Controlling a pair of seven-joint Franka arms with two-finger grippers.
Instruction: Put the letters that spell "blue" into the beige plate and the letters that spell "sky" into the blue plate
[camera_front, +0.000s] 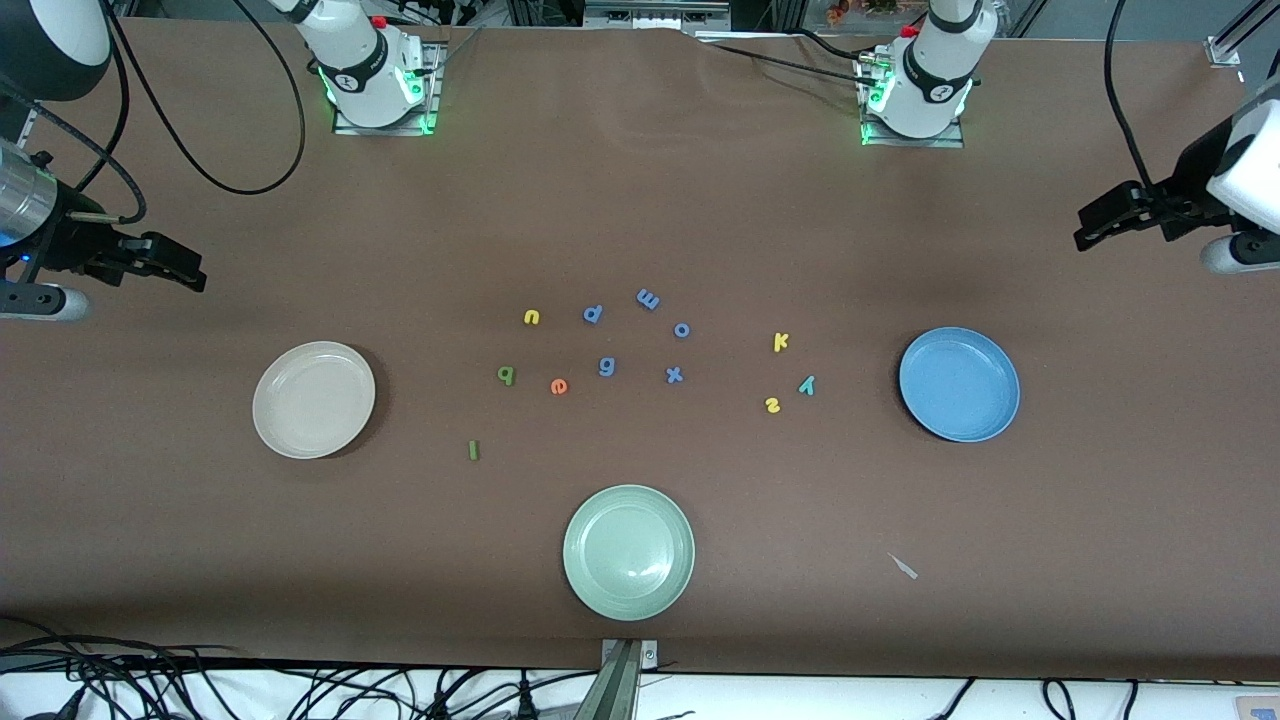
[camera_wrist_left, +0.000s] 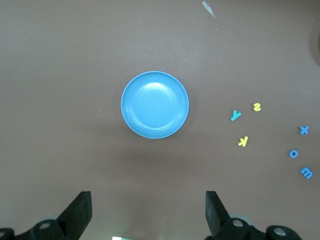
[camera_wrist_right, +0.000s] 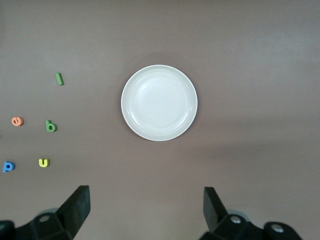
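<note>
The beige plate (camera_front: 313, 399) (camera_wrist_right: 159, 102) and the blue plate (camera_front: 959, 384) (camera_wrist_left: 155, 104) both lie empty. Between them, green b (camera_front: 506, 375), green l (camera_front: 474, 451), yellow u (camera_front: 531, 317) and orange e (camera_front: 559, 386) lie flat toward the beige plate. Yellow s (camera_front: 772, 404), yellow k (camera_front: 781, 342) and teal y (camera_front: 807, 385) lie toward the blue plate. My right gripper (camera_front: 195, 275) (camera_wrist_right: 146, 197) hangs open and empty high over bare table at the right arm's end. My left gripper (camera_front: 1085, 235) (camera_wrist_left: 147, 202) hangs open and empty at the left arm's end.
A pale green plate (camera_front: 628, 551) sits empty near the table's front edge. Periwinkle letters p (camera_front: 593, 313), m (camera_front: 648, 298), o (camera_front: 682, 329), g (camera_front: 606, 366) and x (camera_front: 674, 375) lie among the others. A small white scrap (camera_front: 903, 566) lies nearer the front camera than the blue plate.
</note>
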